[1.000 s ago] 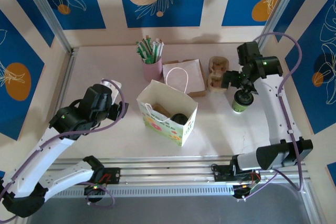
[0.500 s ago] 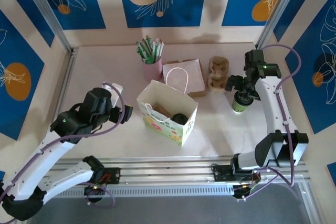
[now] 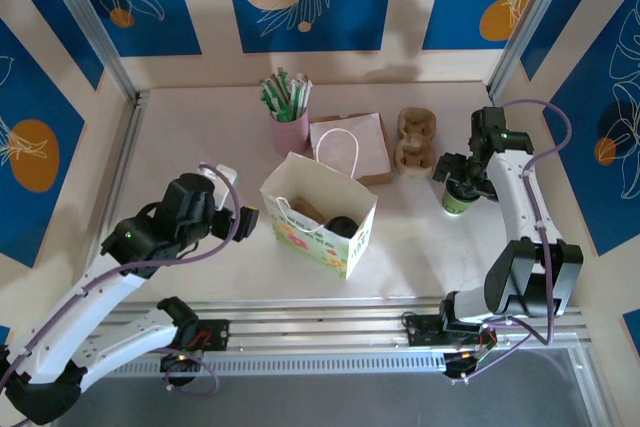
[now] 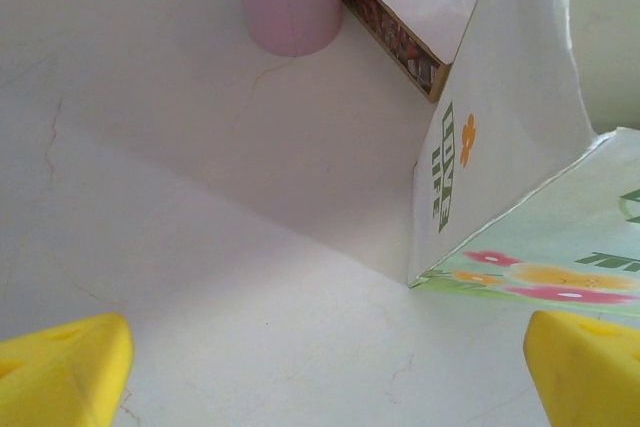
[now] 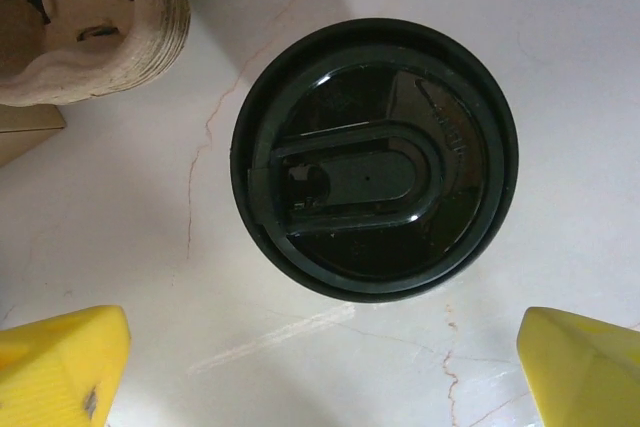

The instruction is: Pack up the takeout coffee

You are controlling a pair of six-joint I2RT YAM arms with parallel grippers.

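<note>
Takeout coffee (image 3: 457, 199), a white-and-green paper cup under a black lid (image 5: 375, 157), stood upright on the tabletop (image 3: 200, 137) at the right side, just beside the stacked cardboard cup carrier (image 3: 414, 141). The right gripper (image 3: 462, 179) hung directly over it. In the right wrist view its yellow fingers (image 5: 62, 362) were spread wide to either side below the lid, touching nothing. The paper bag (image 3: 318, 237), printed with flowers, stood open in the middle of the tabletop with a dark round object (image 3: 342, 226) inside. The left gripper (image 3: 240, 219) hung well above the tabletop just left of the bag, its fingers (image 4: 60, 367) wide apart and empty, pointing at the bag's side panel. Behind the bag stood a pink cup (image 3: 290, 131) of green-and-white sticks, and beside that lay a flat cardboard box with a white top (image 3: 340, 147).
</note>
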